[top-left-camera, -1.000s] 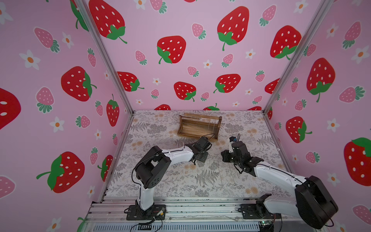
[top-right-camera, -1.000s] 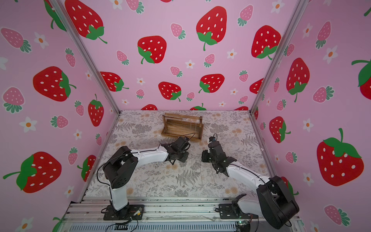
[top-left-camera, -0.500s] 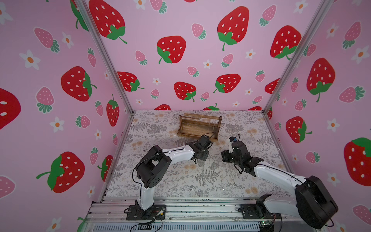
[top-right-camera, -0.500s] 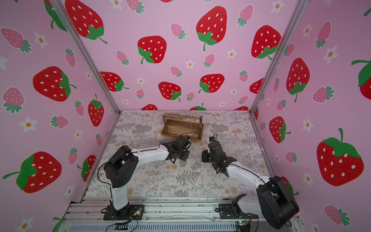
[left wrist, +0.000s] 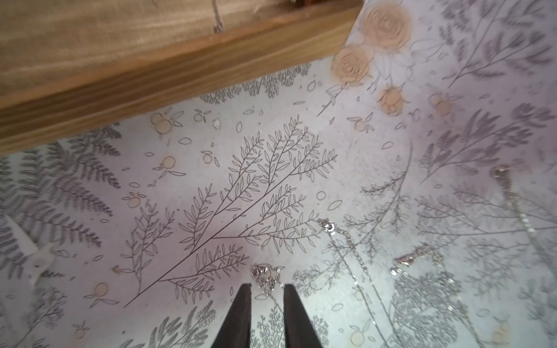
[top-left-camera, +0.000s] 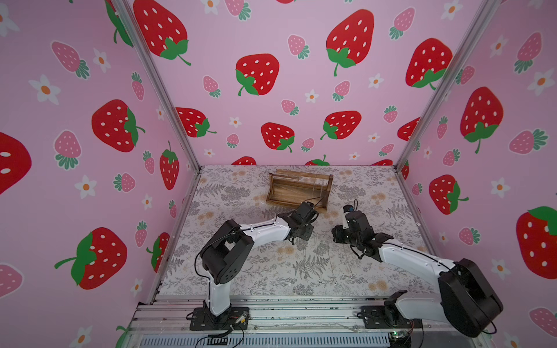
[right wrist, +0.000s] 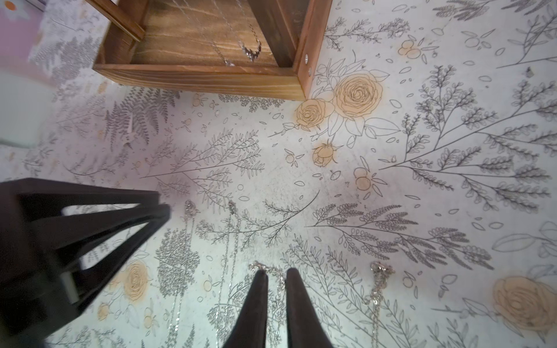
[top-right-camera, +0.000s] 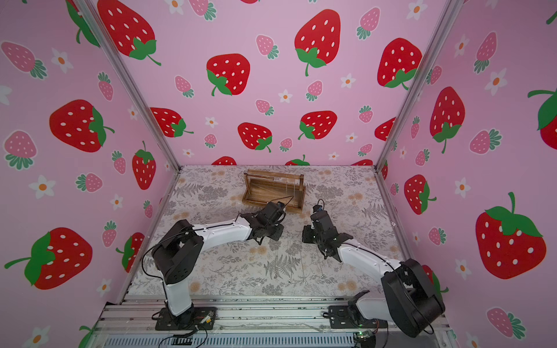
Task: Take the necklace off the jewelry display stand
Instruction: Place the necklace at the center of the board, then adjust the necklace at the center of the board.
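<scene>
Left gripper [left wrist: 265, 289] has eased apart, its released necklace [left wrist: 265, 274] lying at the tips; right gripper [right wrist: 276, 275] is narrowly parted astride a chain [right wrist: 271, 268]. Jewelry display stand [top-left-camera: 289, 203] sits at the table's twelve o'clock, with two hanging necklaces [right wrist: 251, 51] over its tray.

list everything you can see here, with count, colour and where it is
jewelry display stand: one, dark brown wood, back of the table
necklaces on the stand: two visible, silver, hanging over the tray near one end upright
necklaces on the table: four, silver, laid side by side in front of the stand
table: one, grey fern and peach rose print, under everything
walls: three, pink with strawberries, around the table
arms: two, white and black, reaching in from the near rail
left pincer: one, black, slightly apart, at a pendant lying on the table
right pincer: one, black, narrow gap, over another chain
</scene>
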